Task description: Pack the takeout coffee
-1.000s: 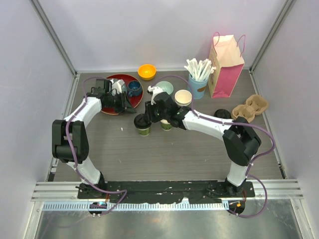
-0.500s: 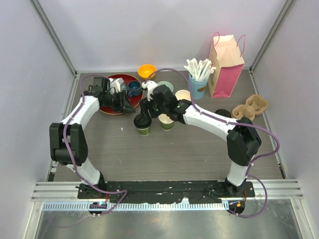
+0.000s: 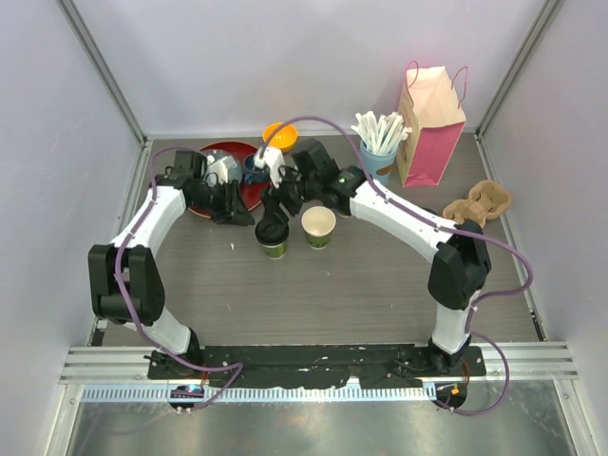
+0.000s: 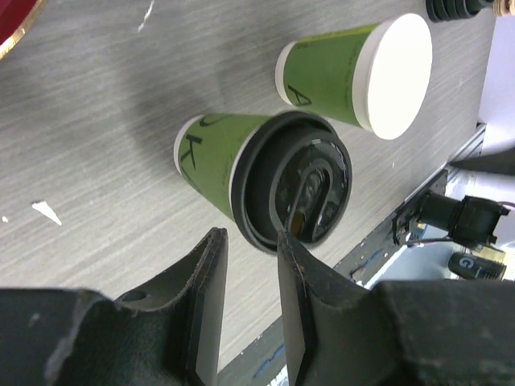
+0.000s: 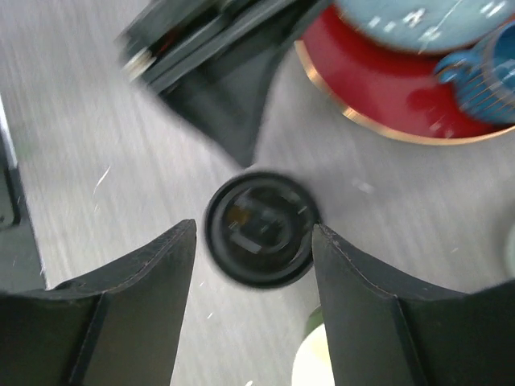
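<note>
The left gripper is hanging low just beside the red plate, its fingers a narrow gap apart and gripping nothing. It is pointing at the lidded cup standing mid-desk, whose black lid is perhaps sitting a touch crooked. The right gripper is hovering straight above that cup, spread wide and empty. Just to the right, the second cup is standing open. Far right, the carrier is sitting empty beside the pink bag. I'd say one lid is done, while the other lid and all the packing are waiting.
</note>
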Robot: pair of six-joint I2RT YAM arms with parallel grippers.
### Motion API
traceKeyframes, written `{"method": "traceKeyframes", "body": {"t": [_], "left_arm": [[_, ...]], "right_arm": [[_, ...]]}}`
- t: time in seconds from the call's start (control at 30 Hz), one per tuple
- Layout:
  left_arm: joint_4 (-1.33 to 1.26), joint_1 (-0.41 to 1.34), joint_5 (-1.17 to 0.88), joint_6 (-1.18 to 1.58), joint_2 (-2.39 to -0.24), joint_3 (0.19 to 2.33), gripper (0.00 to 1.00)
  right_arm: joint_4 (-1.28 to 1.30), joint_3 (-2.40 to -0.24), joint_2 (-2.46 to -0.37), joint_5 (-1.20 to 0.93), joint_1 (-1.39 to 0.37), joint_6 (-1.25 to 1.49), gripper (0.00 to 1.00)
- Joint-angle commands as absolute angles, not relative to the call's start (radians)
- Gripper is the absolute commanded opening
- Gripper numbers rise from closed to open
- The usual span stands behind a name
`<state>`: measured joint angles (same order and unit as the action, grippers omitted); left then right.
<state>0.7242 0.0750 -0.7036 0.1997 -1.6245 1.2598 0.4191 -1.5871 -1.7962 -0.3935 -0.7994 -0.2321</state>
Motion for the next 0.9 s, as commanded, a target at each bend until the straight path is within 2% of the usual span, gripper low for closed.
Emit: {"method": "traceKeyframes", "body": {"t": [0.0, 0.17, 0.37, 0.5, 0.63, 0.87], "left_arm": [[0.791, 0.064, -0.730, 0.184, -1.529, 1.220, 0.35], [0.799, 0.071, -0.735, 0.181, -1.486, 1.135, 0.35], [0.764, 0.124, -0.752, 0.176, -1.508, 1.094, 0.36], [0.733, 0.158, -0.735, 0.176, -1.520, 1.092, 0.36], [0.726, 0.167, -0.721, 0.173, -1.543, 1.091, 0.34], [0.704, 0.166, -0.675, 0.160, -1.569, 1.098, 0.32]], "right_arm": [[0.541, -1.848, -1.914, -0.460, -0.738, -0.233, 0.64], [0.658, -1.977, -2.034, -0.492, -0.735, -0.287, 0.59], [0.684, -1.988, -2.077, -0.529, -0.729, -0.330, 0.60], [0.673, -1.957, -2.088, -0.535, -0.729, -0.321, 0.59], [0.652, -1.898, -2.086, -0.520, -0.727, -0.293, 0.52], [0.520, -1.737, -1.997, -0.479, -0.727, -0.210, 0.46]]}}
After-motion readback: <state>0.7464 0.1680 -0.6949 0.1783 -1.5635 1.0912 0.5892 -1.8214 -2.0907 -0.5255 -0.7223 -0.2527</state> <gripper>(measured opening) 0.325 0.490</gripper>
